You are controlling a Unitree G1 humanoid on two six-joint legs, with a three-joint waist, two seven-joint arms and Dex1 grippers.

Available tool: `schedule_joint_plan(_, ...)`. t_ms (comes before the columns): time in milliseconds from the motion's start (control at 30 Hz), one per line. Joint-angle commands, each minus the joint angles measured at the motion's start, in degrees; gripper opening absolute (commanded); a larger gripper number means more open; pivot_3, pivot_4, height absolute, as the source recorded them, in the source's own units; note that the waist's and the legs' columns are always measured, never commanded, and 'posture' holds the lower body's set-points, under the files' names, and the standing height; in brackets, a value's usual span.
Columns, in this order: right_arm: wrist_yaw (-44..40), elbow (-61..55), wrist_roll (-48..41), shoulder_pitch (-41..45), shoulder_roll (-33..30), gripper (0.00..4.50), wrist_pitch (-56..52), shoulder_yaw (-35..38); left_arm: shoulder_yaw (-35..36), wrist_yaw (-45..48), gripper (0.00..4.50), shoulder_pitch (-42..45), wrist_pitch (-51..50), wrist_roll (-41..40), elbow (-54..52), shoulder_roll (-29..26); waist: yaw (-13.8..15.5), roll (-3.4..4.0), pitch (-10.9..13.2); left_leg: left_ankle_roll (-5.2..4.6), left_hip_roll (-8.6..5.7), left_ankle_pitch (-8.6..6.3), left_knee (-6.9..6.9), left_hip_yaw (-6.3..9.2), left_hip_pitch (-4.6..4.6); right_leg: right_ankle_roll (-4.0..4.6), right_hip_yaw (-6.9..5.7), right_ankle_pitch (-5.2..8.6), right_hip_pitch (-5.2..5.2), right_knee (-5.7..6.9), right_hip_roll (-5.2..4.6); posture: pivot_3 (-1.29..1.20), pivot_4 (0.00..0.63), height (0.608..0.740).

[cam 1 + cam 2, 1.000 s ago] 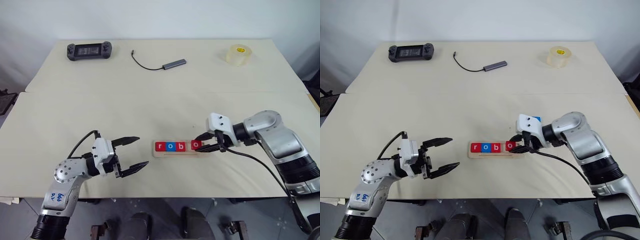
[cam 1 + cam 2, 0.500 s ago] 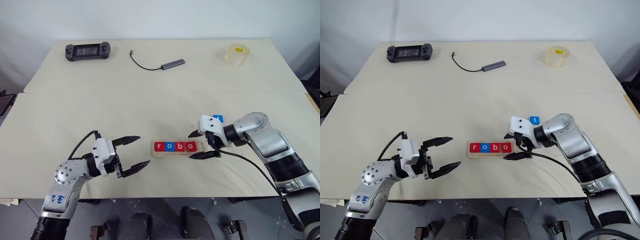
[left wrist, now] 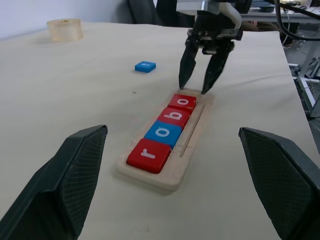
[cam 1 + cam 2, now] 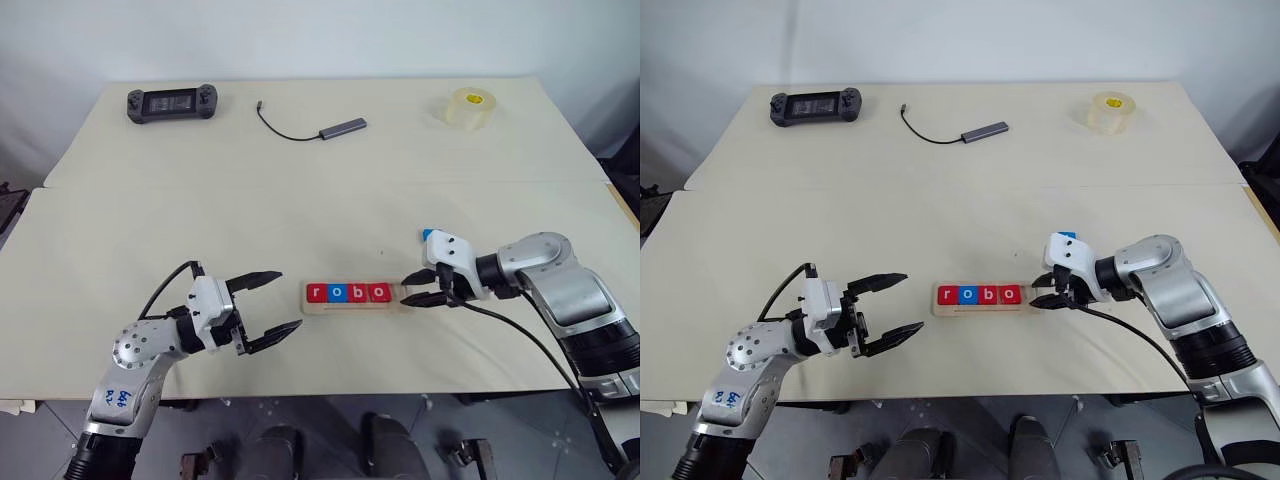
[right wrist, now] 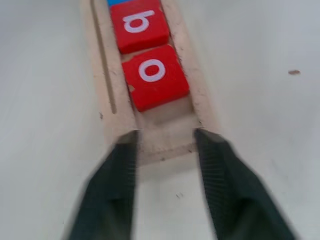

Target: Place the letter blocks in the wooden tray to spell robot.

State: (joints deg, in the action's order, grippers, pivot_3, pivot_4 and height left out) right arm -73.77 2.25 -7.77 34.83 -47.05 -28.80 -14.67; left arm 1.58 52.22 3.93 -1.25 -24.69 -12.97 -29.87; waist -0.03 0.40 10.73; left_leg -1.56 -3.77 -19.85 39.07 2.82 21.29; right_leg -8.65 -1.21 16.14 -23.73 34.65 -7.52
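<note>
The wooden tray [image 4: 398,300] lies near the table's front edge with letter blocks in a row: red r [image 4: 318,293], blue o [image 4: 338,293], red b [image 4: 358,293], red o [image 4: 378,293]. Its right end slot is bare. My right gripper [image 4: 412,290] points down at that end. Its fingers [image 5: 210,165] stand a narrow gap apart over the tray's end rim, with nothing between them. A blue t block [image 3: 145,66] lies on the table just behind the right gripper. My left gripper [image 4: 285,300] hovers open to the left of the tray, holding nothing.
At the back of the table lie a black game controller [image 4: 170,102], a grey USB hub with cable [image 4: 343,127] and a roll of clear tape [image 4: 468,107]. A seam between two table tops [image 4: 300,186] runs across the middle.
My right gripper let go of the second red o, which now sits against the b. It opened wide, then drew back right and narrowed its fingers. The left arm stayed still.
</note>
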Motion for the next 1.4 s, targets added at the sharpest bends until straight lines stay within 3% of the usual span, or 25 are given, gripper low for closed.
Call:
schedule_joint_plan(33, -0.29, -1.98, -0.69, 0.40, 0.44, 0.39, -0.42, 0.08, 0.12, 0.06, 4.50, 0.44, 0.73, 0.04, -0.85, 0.21, 0.02, 0.00, 0.00, 0.00, 0.00, 0.00, 0.00, 0.00, 0.00, 0.00, 0.00, 0.00, 0.00, 0.00, 0.00, 0.00, 0.150, 0.740)
schedule_joint_plan(67, 0.00, -1.91, -0.55, 0.63, 0.80, 0.04, -0.46, -0.18, 0.09, 0.02, 4.50, 0.51, 0.69, 0.06, -0.88, 0.23, 0.02, 0.00, 0.00, 0.00, 0.00, 0.00, 0.00, 0.00, 0.00, 0.00, 0.00, 0.00, 0.00, 0.00, -0.01, 0.00, 0.150, 0.740)
schedule_joint_plan(533, 1.32, -3.99, -0.27, 1.96, 2.82, 0.04, -2.48, -1.17, 0.32, -0.89, 4.50, -0.44, 0.35, -0.05, -1.95, 0.14, 0.04, 0.00, 0.00, 0.00, -0.01, 0.00, 0.00, 0.01, 0.00, 0.00, 0.00, 0.00, 0.01, 0.01, -0.01, 0.00, 0.150, 0.740)
schedule_joint_plan(733, 4.46, -7.71, -3.69, -3.93, -0.18, 0.04, -2.71, 7.62, 0.06, -0.87, 4.50, -0.02, 0.59, 0.01, -1.25, 0.31, 0.60, 0.00, 0.00, -0.01, -0.04, 0.00, 0.00, 0.04, 0.02, 0.00, -0.02, 0.00, 0.02, 0.00, -0.03, 0.00, 0.150, 0.740)
schedule_joint_plan(833, 7.81, -11.92, -7.49, -10.92, -0.88, 0.63, -3.17, 16.91, 0.49, -0.54, 4.50, -0.07, 0.97, -0.07, -0.41, 0.13, 1.26, 0.00, 0.00, -0.01, -0.04, -0.01, -0.01, 0.04, 0.02, 0.00, -0.02, 0.00, 0.02, -0.02, -0.02, 0.00, 0.150, 0.740)
schedule_joint_plan(933, 11.90, -15.83, -8.88, -18.73, -0.06, 1.65, -1.42, 24.58, 1.07, -0.22, 4.50, -0.11, 1.27, -0.19, 0.59, -0.09, 1.46, -0.01, 0.00, -0.01, -0.03, -0.01, -0.02, 0.03, 0.02, 0.00, -0.02, 0.00, 0.02, -0.01, -0.01, 0.00, 0.150, 0.740)
schedule_joint_plan(1033, 18.82, -18.83, -11.47, -31.01, 7.84, 2.67, 6.33, 36.70, 1.81, -0.24, 4.50, 0.57, 1.56, -0.24, 2.51, 0.04, 1.82, -0.08, -0.05, -0.01, -0.01, -0.01, -0.03, 0.09, -0.01, 0.00, -0.07, 0.00, 0.08, -0.02, 0.01, 0.00, 0.150, 0.740)
schedule_joint_plan(1200, 24.28, -18.64, -11.65, -44.02, 15.59, 4.40, 16.38, 44.03, 1.56, 0.19, 4.50, 2.92, 1.80, -0.10, 5.14, 0.61, 1.49, -0.05, -0.06, -0.04, -0.11, 0.01, -0.03, 0.00, -0.06, -0.02, 0.03, -0.01, 0.10, 0.09, -0.01, 0.00, 0.150, 0.740)
schedule_joint_plan(1400, 30.69, -16.95, -14.26, -49.09, 21.65, 4.46, 20.78, 47.78, 1.51, 1.67, 4.50, 5.63, 2.22, -0.01, 7.94, 0.58, 0.75, -0.02, -0.08, 0.04, 0.04, 0.07, -0.04, -0.14, -0.31, 0.01, 0.20, 0.01, 0.12, 0.10, 0.10, 0.00, 0.150, 0.740)
